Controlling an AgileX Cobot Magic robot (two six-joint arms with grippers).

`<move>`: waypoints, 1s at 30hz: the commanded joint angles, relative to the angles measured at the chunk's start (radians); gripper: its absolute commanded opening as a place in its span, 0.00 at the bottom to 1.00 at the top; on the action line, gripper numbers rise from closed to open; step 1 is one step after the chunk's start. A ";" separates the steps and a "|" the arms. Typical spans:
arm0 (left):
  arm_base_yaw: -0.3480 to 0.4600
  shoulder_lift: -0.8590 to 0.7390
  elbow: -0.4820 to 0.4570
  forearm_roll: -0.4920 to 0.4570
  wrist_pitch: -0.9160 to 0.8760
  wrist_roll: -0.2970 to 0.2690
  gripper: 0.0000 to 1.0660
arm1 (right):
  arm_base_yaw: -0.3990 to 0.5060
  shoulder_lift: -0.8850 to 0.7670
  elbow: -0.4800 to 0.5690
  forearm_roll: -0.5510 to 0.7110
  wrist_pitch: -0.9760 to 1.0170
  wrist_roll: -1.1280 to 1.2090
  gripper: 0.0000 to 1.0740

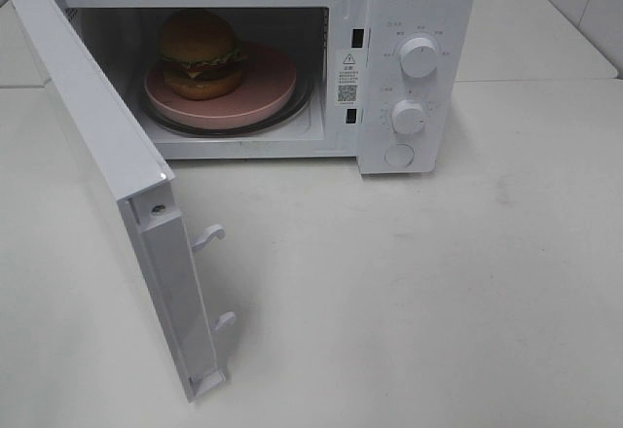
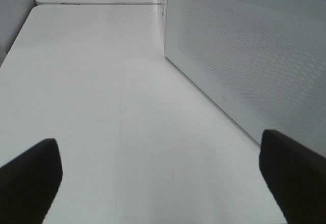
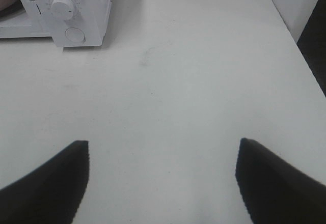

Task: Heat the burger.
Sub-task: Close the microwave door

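As far as progress can be judged: the burger (image 1: 200,55) is already set inside the microwave (image 1: 419,0); closing the wide-open door (image 1: 97,146) and setting the knobs (image 1: 419,56) are judged to be left.
Burger position: rested on a pink plate (image 1: 268,88), toward the plate's left side.
Burger look: glossy brown domed bun, dark patty, yellow cheese, a hint of green.
Left pincer (image 2: 159,147): spread wide, nothing held, above the tabletop (image 2: 102,81) beside the door.
Right pincer (image 3: 163,145): spread wide, nothing held.

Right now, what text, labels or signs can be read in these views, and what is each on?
No word is legible.
The sticker on the microwave frame: warning triangle, QR code; print too small to read.
Markings around the upper dial and lower dial: too small.
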 commanded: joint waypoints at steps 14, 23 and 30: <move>0.002 0.007 -0.003 -0.004 -0.013 -0.001 0.95 | -0.007 -0.028 0.002 -0.001 -0.012 -0.001 0.71; 0.002 0.167 -0.058 0.006 -0.120 0.061 0.75 | -0.007 -0.028 0.002 -0.001 -0.012 -0.001 0.71; 0.002 0.342 -0.056 0.007 -0.239 0.063 0.33 | -0.007 -0.028 0.002 -0.001 -0.012 -0.001 0.71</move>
